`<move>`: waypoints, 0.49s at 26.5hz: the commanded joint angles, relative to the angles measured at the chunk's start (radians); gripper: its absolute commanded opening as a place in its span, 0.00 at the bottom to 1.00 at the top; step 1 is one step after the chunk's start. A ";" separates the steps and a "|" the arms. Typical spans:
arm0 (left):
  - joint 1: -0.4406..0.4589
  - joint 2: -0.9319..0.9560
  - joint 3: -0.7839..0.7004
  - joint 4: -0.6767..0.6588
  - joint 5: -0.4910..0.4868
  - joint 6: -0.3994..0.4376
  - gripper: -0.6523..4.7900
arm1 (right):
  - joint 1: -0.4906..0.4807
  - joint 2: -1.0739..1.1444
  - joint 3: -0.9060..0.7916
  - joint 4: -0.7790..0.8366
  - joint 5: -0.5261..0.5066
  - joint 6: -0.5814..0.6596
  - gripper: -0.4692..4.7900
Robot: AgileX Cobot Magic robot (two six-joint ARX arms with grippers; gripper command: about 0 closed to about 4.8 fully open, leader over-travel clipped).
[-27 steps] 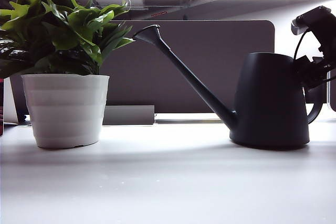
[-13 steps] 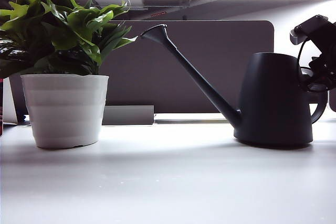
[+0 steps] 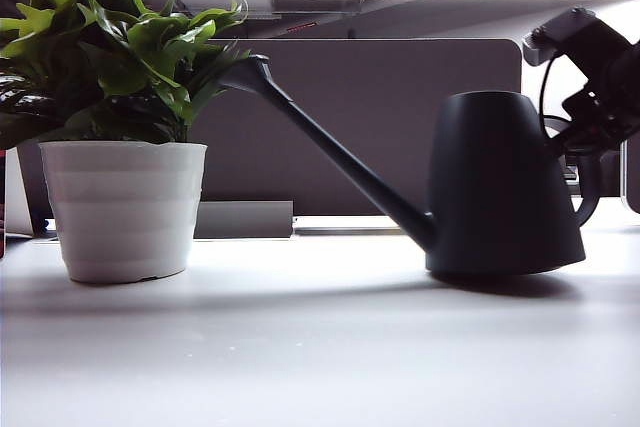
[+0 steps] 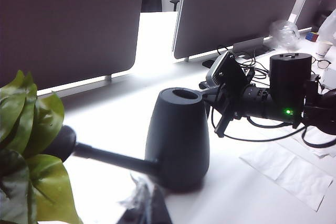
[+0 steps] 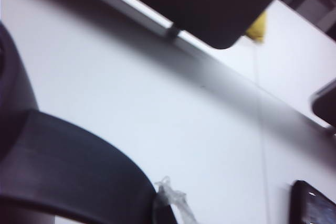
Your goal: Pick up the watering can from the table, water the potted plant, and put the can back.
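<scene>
The right gripper [image 3: 578,137] sits at the rear of the matte black, cone-shaped watering can [image 3: 500,187], closed tight on the can's loop handle [image 3: 588,192], so the whole can lies out ahead of the pincer, its body touching the fingers' side and its long thin spout [image 3: 335,152] running away from the grip toward the bushy green potted plant in its white ribbed plastic pot [image 3: 122,209]. The can's long axis therefore points straight from the pincer to the plant, and the flared spout tip [image 3: 250,73] already reaches the outer leaves. The can is tipped forward, its handle-side base edge lifted while the spout-side edge looks close to or touching the smooth white table [image 3: 320,347]; which, I cannot tell. The pouring move turns on this line: the plant lies directly beyond the spout, well apart from the right gripper, so tilting further about the handle should carry the tip over the foliage. The left gripper [image 4: 144,211] hangs near the plant on the spout side, its dark tips barely visible at the frame edge; it is fully shut, on nothing.
</scene>
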 commanded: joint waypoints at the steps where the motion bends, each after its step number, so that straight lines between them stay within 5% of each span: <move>1: 0.000 -0.003 0.007 0.013 0.000 -0.003 0.11 | 0.030 -0.058 0.020 0.063 -0.021 0.053 0.08; 7: 0.000 -0.003 0.007 0.013 0.000 -0.003 0.11 | 0.031 -0.060 0.018 -0.005 -0.021 0.060 0.08; 13: 0.000 -0.003 0.007 0.013 0.004 -0.003 0.11 | 0.031 -0.059 0.007 0.113 0.039 0.072 0.08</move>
